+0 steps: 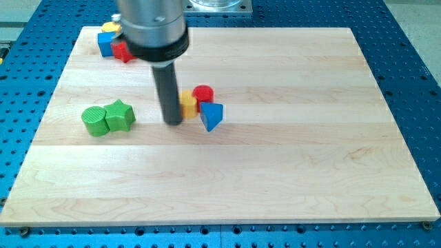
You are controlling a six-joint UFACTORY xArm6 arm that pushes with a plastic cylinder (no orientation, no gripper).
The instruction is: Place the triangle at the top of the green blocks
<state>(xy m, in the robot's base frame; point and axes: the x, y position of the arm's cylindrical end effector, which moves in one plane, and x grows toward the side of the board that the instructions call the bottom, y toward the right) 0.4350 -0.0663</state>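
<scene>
A blue triangle block lies near the board's middle, touching a yellow block on its left and close under a red round block. Two green blocks sit at the view's left: a round one and a star-shaped one, side by side and touching. My tip rests on the board just left of the yellow block, between the green star and the blue triangle. The rod hides part of the yellow block.
At the board's top left corner sit a blue block, a red block and a yellow block, partly hidden by the arm's body. The wooden board lies on a blue perforated table.
</scene>
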